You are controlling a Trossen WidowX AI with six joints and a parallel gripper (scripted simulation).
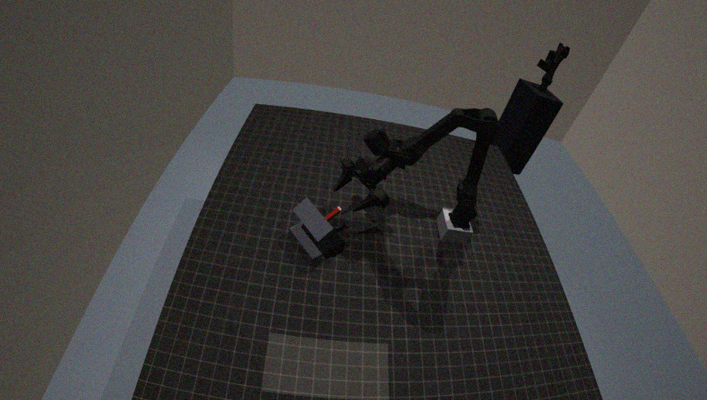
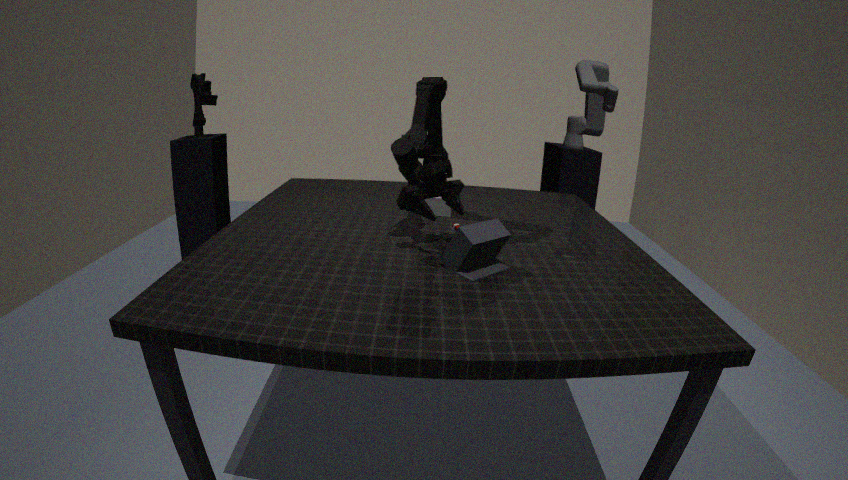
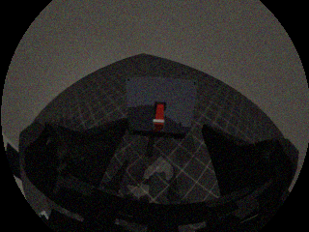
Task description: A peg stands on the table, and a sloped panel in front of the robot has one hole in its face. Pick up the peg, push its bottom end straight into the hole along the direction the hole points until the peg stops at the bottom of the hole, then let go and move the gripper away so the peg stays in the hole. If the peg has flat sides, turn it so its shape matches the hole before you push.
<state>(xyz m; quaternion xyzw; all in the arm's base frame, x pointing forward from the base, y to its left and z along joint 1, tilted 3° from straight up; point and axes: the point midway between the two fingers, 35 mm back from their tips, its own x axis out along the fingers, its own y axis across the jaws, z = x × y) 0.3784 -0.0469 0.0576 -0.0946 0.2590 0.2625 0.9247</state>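
Judged light, rigid, possibly slick: red pale-ended peg (image 1: 333, 213) (image 2: 456, 226) (image 3: 159, 113), best regripped near pale end; black two-fingered gripper (image 1: 344, 200) (image 2: 447, 215) (image 3: 165, 126) apart, empty.

Bench (image 1: 238, 307) (image 2: 357, 309) (image 3: 203, 176): dark, pale grid lines. You have the sloped panel block (image 1: 313, 219) (image 2: 490, 232) (image 3: 142, 92) standing on it, right of centre in the exterior view.

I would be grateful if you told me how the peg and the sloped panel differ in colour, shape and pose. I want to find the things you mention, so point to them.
The peg (image 1: 333, 213) (image 2: 456, 226) (image 3: 159, 112) is red with a pale end, while the sloped panel (image 3: 140, 94) is plain dark grey-blue. The peg is slim and long; the panel is a broad, flat face. The peg juts out of the hole, whereas the panel leans around it. Neither is held by the gripper (image 1: 343, 200) (image 2: 447, 216) (image 3: 164, 128).
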